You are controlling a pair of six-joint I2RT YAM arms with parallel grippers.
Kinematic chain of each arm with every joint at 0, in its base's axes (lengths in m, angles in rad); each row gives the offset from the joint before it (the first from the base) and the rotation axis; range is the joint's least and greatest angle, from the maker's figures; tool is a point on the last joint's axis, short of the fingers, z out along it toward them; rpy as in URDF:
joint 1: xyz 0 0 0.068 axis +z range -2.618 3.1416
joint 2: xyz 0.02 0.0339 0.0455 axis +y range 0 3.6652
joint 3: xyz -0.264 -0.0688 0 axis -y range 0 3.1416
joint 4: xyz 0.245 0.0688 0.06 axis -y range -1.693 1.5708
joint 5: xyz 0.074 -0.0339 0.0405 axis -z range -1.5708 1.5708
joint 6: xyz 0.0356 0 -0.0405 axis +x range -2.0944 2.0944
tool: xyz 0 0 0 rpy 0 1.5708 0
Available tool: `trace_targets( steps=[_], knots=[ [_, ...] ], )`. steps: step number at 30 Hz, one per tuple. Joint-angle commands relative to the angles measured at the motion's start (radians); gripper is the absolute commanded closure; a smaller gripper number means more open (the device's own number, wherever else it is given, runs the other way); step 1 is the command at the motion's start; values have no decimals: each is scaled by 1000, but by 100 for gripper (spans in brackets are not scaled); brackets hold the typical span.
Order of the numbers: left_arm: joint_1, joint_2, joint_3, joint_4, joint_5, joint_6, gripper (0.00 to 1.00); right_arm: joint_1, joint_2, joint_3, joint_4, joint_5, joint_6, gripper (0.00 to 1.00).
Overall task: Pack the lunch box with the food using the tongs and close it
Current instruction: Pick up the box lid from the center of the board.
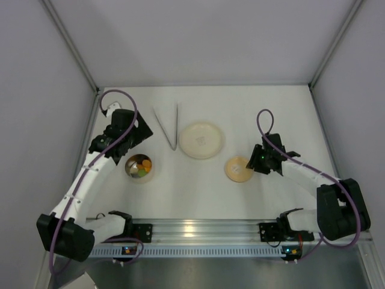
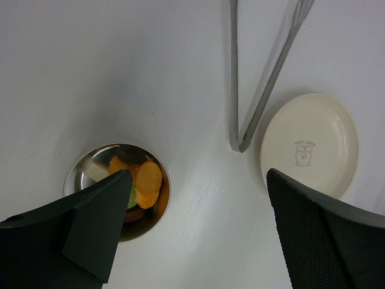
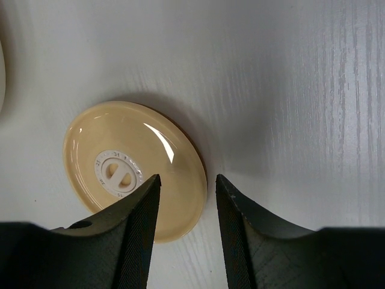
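Food in, lid not yet on.
At left, wide-spread left gripper (image 2: pixel 195 180) over lunch box (image 2: pixel 75 174) holding the food (image 2: pixel 148 180); tongs (image 2: pixel 233 72) beside bare plate (image 2: pixel 325 120); right gripper (image 3: pixel 187 180) half-closed astride the lid (image 3: pixel 90 141) rim, possibly not pinching. Next: pinch firmly, lift, carry left.

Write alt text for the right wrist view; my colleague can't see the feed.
A flat round tan lid lies on the white table, with a white fitting at its centre. The right gripper straddles the lid's right rim with its two dark fingers apart, one over the lid, one over bare table.
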Motion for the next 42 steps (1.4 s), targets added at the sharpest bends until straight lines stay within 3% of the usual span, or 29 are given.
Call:
trace_targets(
  steps=[1, 9, 12, 23, 33, 42],
  knots=[
    [1, -30, -30, -29, -136, -77, 1, -16, 27, 8, 60, -5, -12, 58],
    [66, -39, -98, -13, -207, -212, 1, -16, 59, 0, 96, -36, -14, 59],
    [170, -21, -136, 18, -146, -246, 1, -16, 71, -3, 111, -47, -13, 61],
    [356, 86, -265, 131, 20, -314, 2, -16, 82, -4, 132, -59, -13, 72],
    [406, 203, -368, 262, 148, -384, 1, -18, 67, -9, 123, -61, -20, 95],
    [394, 223, -426, 343, 239, -409, 2, -16, 30, 0, 111, -88, -10, 100]
  ],
)
